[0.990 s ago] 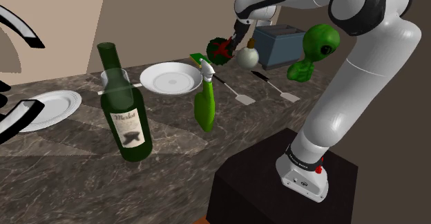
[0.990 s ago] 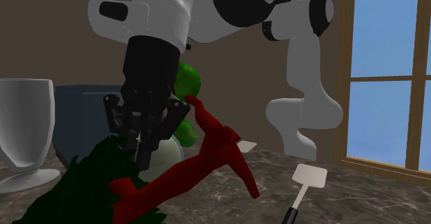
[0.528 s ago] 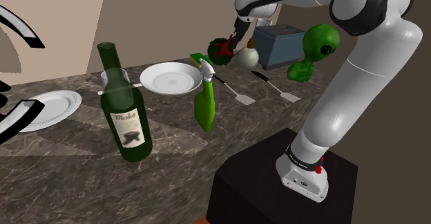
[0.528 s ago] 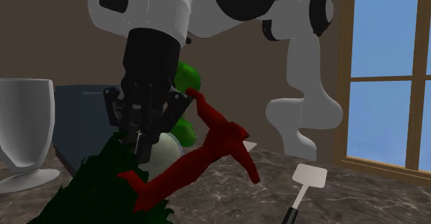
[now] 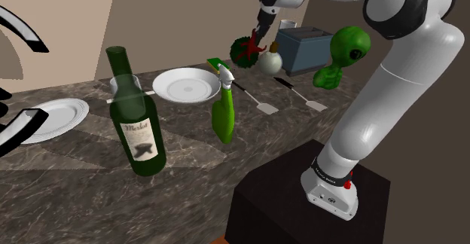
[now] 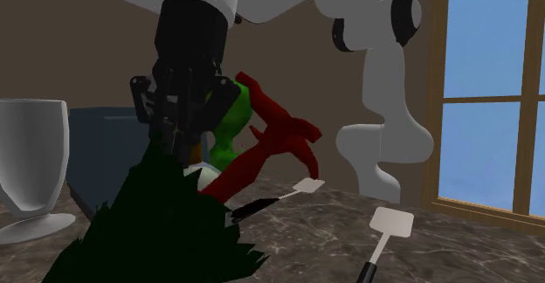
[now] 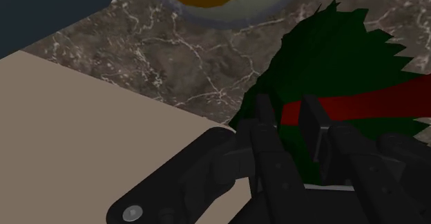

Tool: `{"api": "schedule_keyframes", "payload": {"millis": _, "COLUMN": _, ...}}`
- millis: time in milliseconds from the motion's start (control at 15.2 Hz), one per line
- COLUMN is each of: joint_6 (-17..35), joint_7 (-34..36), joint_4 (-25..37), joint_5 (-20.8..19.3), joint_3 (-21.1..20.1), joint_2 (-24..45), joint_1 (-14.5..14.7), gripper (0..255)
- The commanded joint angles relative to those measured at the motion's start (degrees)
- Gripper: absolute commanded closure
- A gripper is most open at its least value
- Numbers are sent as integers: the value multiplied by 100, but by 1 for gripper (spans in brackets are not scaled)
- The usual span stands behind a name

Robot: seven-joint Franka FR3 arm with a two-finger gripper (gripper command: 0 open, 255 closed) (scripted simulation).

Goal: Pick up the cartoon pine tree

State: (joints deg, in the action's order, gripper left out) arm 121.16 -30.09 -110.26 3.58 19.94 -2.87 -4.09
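As the big white arm reaches out over the dark marble counter, look at that black gripper: its fingers are drawn in close, pinching the red band of the cartoon pine tree. The dark green tree hangs right under the hand, seemingly clear of the stone. Crowding it at the back: a blue-grey box just behind, a green alien figure beside that, and a white round vessel close by the tree. Well apart, nearer the stand: a wine bottle, a white plate, a green spray bottle, two spatulas.
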Motion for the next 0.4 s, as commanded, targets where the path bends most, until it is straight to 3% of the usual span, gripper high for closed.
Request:
{"api": "schedule_keyframes", "payload": {"millis": 0, "joint_6": -166, "joint_7": 18, "joint_4": 174, "joint_5": -6, "joint_3": -4, "joint_2": -3, "joint_1": 3, "gripper": 255}}
{"api": "schedule_keyframes", "payload": {"millis": 330, "joint_6": -405, "joint_7": 39, "joint_4": 402, "joint_5": -19, "joint_3": -5, "joint_2": -17, "joint_1": 4, "gripper": 255}}
